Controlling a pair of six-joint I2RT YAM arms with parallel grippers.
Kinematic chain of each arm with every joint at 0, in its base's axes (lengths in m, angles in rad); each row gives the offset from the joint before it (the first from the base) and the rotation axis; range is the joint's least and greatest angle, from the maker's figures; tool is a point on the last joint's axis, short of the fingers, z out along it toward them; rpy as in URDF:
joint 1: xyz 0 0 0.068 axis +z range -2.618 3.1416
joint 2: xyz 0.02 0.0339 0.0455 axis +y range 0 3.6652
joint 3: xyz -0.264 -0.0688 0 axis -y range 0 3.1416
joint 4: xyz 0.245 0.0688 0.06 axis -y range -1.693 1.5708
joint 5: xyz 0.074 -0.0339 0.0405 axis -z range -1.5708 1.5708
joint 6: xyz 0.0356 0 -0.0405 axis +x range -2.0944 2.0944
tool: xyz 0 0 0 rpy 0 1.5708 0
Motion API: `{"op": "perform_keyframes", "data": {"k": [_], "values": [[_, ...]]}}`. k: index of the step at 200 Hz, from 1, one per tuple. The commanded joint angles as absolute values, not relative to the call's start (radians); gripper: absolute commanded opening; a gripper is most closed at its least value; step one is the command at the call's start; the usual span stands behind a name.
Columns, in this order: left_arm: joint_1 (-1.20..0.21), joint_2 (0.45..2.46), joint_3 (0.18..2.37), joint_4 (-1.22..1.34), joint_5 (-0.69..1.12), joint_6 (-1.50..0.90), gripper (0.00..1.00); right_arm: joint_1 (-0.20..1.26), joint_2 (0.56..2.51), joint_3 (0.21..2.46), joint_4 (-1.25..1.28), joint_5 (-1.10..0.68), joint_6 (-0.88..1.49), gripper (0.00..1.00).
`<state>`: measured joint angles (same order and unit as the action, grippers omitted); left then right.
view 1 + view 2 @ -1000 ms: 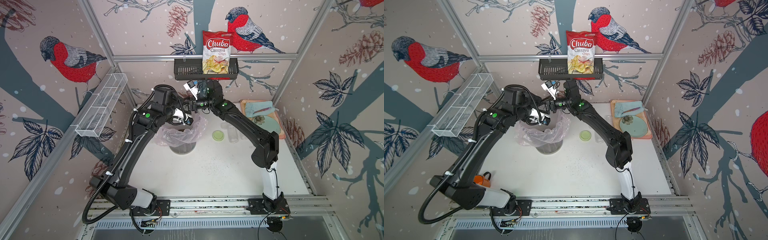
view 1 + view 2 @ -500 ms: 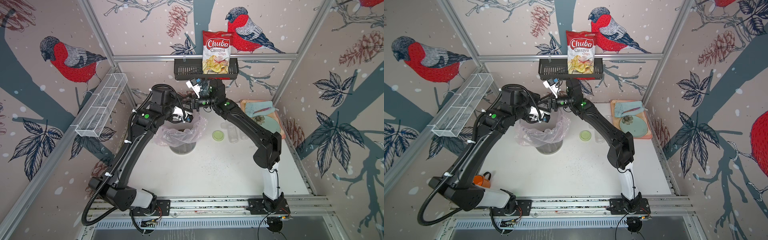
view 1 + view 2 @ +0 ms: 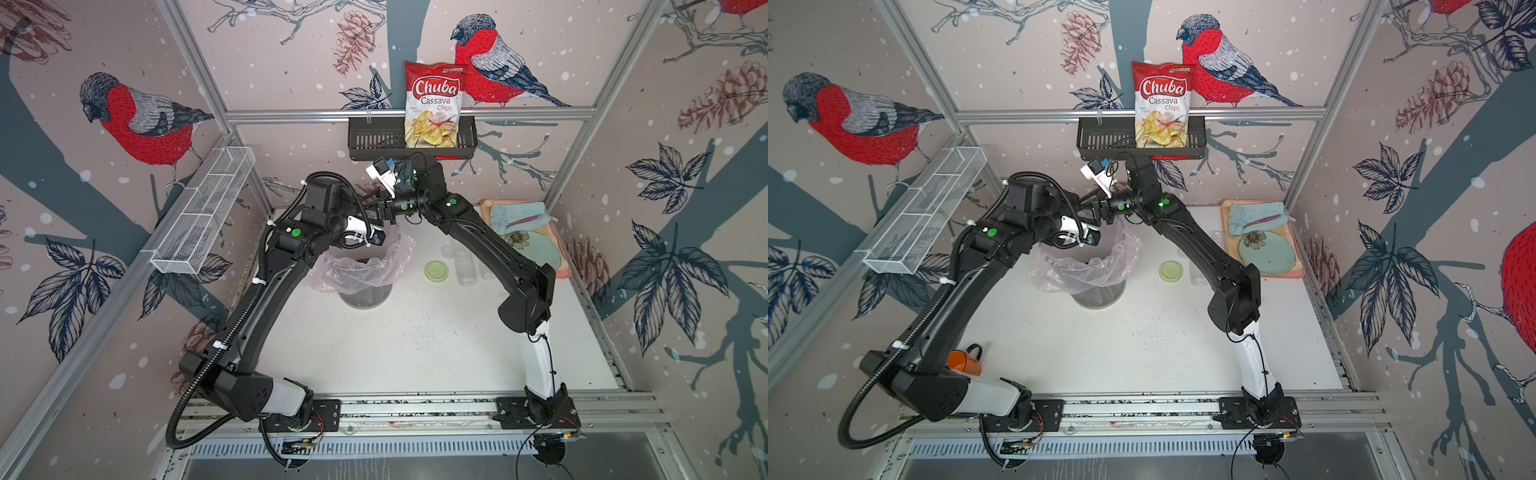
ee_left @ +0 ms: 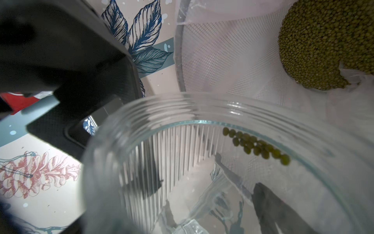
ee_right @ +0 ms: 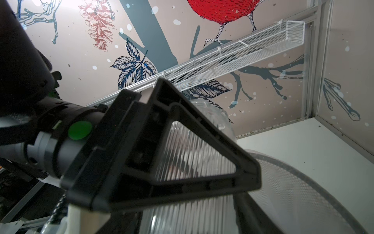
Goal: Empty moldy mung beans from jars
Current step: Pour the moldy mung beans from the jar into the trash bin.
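My left gripper (image 3: 371, 224) is open at the wide ribbed glass jar (image 4: 202, 113), held lidless and tipped over the lined bin (image 3: 365, 291). A few mung beans (image 4: 257, 145) cling inside the jar's shoulder. A big heap of mung beans (image 4: 323, 44) lies in the bin. My right gripper (image 3: 379, 206) reaches in from the right, its jaws standing either side of the ribbed jar (image 5: 192, 154); contact is unclear. The pale green lid (image 3: 435, 270) lies on the table beside two clear jars, one (image 3: 466, 266) tall and one (image 3: 486, 270) short.
A pink tray (image 3: 561, 270) with a plate (image 3: 536, 253) and a cloth sits at the back right. A black basket (image 3: 365, 141) with a chips bag hangs on the back wall and a white mesh shelf (image 3: 203, 208) on the left wall. An orange mug (image 3: 963, 359) stands near the left arm's base.
The right gripper's jaws have narrowed around the jar. Both arms have stayed almost still above the bin.
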<state>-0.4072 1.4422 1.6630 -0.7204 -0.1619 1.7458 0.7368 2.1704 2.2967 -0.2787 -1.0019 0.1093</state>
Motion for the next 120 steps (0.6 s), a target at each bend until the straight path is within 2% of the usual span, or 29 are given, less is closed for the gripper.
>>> {"op": "perform_keyframes", "data": {"k": [1, 26, 43, 47, 50, 51, 53, 56, 61, 63, 120], "values": [[-0.41, 1.465, 1.669, 0.821, -0.056, 1.717, 0.98, 0.8, 2.177, 2.289, -0.48, -1.235, -0.026, 0.25], [-0.41, 1.462, 1.655, 0.809, -0.028, 1.718, 0.96, 0.804, 2.177, 2.283, -0.491, -1.234, -0.043, 0.25], [-0.415, 1.461, 1.664, 0.781, -0.04, 1.73, 0.78, 0.806, 2.177, 2.284, -0.48, -1.231, -0.034, 0.25], [-0.416, 1.459, 1.668, 0.778, -0.042, 1.729, 0.7, 0.805, 2.177, 2.284, -0.477, -1.232, -0.032, 0.25], [-0.417, 1.458, 1.667, 0.781, -0.043, 1.725, 0.61, 0.807, 2.178, 2.284, -0.473, -1.231, -0.03, 0.25], [-0.418, 1.457, 1.667, 0.781, -0.044, 1.723, 0.56, 0.808, 2.178, 2.284, -0.473, -1.231, -0.029, 0.25], [-0.419, 1.456, 1.667, 0.782, -0.042, 1.719, 0.38, 0.807, 2.179, 2.284, -0.471, -1.232, -0.027, 0.25], [-0.42, 1.454, 1.666, 0.785, -0.043, 1.713, 0.22, 0.807, 2.179, 2.285, -0.471, -1.231, -0.026, 0.25], [-0.419, 1.453, 1.667, 0.793, -0.042, 1.699, 0.04, 0.807, 2.182, 2.288, -0.471, -1.23, -0.024, 0.25], [-0.42, 1.453, 1.668, 0.795, -0.042, 1.696, 0.0, 0.807, 2.183, 2.288, -0.471, -1.231, -0.023, 0.25], [-0.422, 1.452, 1.673, 0.813, -0.034, 1.686, 0.0, 0.802, 2.18, 2.29, -0.455, -1.211, -0.007, 0.25]]}}
